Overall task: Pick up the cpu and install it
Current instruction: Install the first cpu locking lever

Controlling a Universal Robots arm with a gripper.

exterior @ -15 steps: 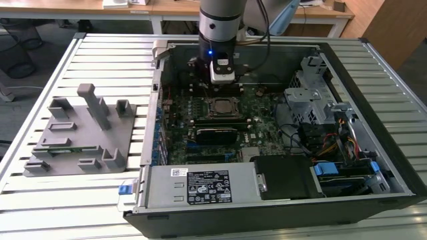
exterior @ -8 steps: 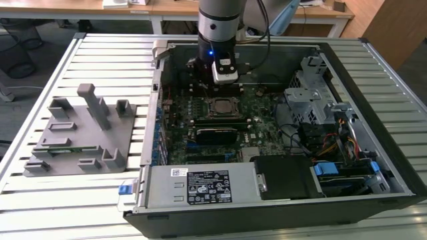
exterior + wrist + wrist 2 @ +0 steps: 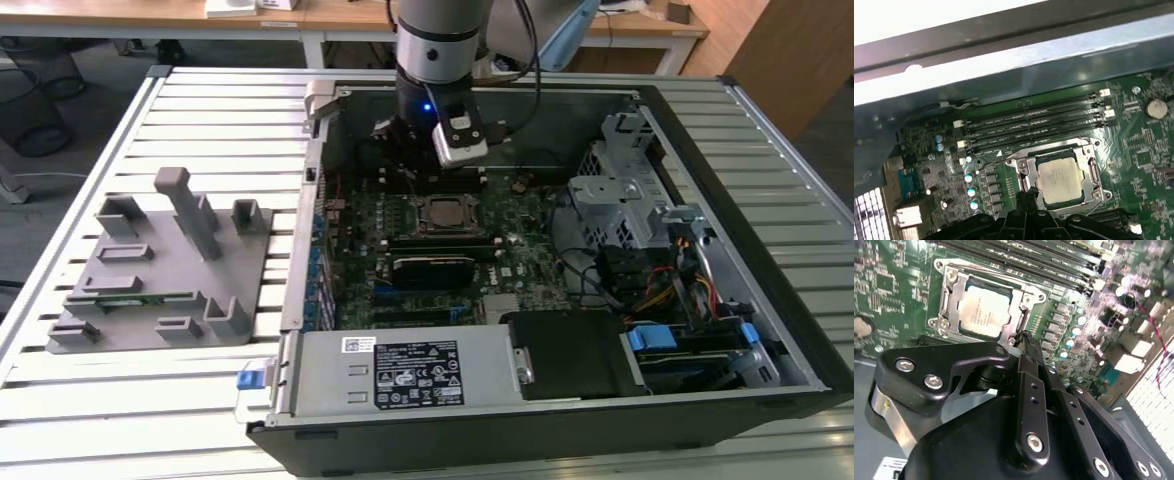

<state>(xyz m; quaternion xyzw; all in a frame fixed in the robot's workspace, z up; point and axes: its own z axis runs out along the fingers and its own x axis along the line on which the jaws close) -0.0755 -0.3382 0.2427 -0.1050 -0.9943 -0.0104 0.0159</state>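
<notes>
The flat silver square cpu (image 3: 985,312) is seen seated in its metal-framed socket (image 3: 946,295) (long black memory slots (image 3: 1034,122) alongside); the black gripper (image 3: 1023,337), fingers seemingly drawn together and empty, is held near it.

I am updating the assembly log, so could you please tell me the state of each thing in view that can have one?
cpu: lying flat in the socket, lid up.
socket: occupied; whether its frame is latched cannot be told.
end effector: just beside the socket, carrying nothing.
computer case: side open, motherboard exposed.
memory stick: resting in the grey holder outside the case.
</notes>
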